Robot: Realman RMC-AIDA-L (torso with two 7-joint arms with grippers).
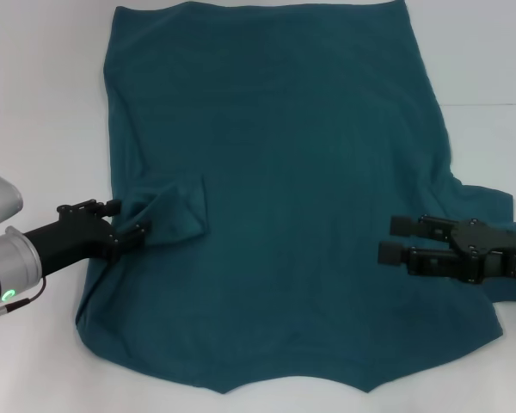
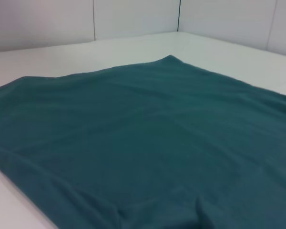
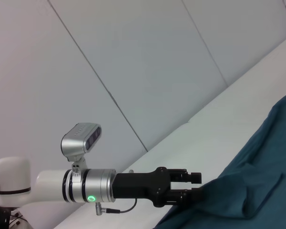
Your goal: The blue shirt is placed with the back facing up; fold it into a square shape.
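Blue shirt (image 1: 292, 198) lay spread flat across the white worktop (image 1: 43, 103), plain side up, filling most of the head view. Left sleeve (image 1: 168, 215) already folded inward onto the body of the shirt, bunched into a small wrinkled flap. Left gripper (image 1: 127, 225) sat right at the shirt's left edge, low against the worktop, at that folded sleeve, its black fingers (image 1: 138, 229) still partly open. Same pose seen from the right wrist view: left gripper (image 3: 196, 187) at the edge of the shirt (image 3: 257, 181), green light glowing on the silver wrist behind it. Right gripper (image 1: 397, 239) hovered over the shirt's right side, near the right sleeve (image 1: 486, 202), pointing inward toward the shirt's middle, fingers (image 1: 408, 225) parted and holding nothing. From the left wrist view, only the shirt (image 2: 148, 143) stretching away over the worktop (image 2: 52, 59), lightly rumpled at the near edge.
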